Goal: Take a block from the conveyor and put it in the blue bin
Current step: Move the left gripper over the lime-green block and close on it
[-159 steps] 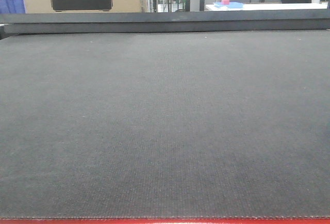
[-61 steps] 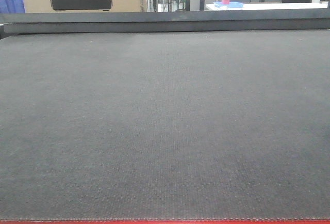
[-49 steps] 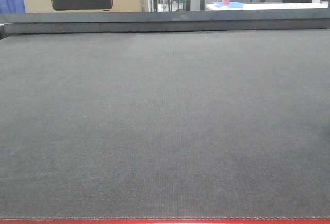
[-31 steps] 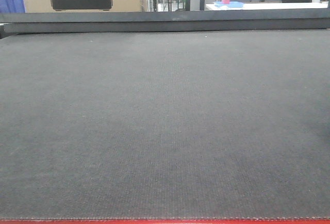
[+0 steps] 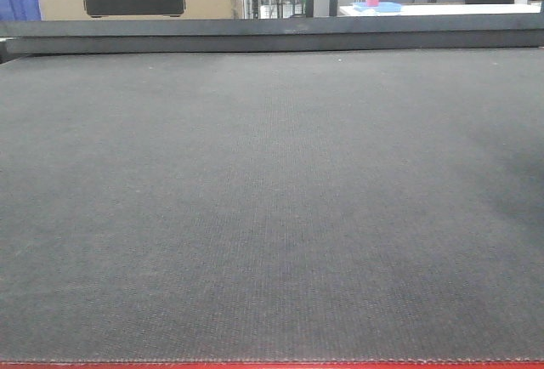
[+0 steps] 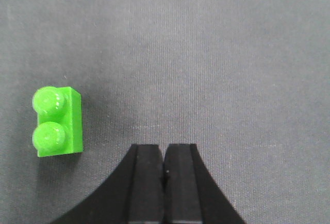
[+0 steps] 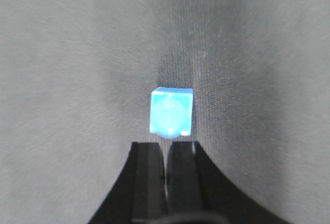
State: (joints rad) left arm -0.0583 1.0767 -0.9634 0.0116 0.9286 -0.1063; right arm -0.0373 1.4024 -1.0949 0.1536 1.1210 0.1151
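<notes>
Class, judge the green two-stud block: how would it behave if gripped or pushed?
The green block looks like rigid moulded plastic, so probably stiff and light. Its flat faces suggest it would slide on the conveyor, not roll.

Right gripper [image 7: 165, 149] at the near edge, its two black fingers almost together with a thin pale slit between them. Small blue block [image 7: 171, 112] just beyond the fingertips, edges soft. Whether the fingers pinch it: they do not. Grey woven conveyor [image 7: 77, 53] fills the rest, blurred.
</notes>
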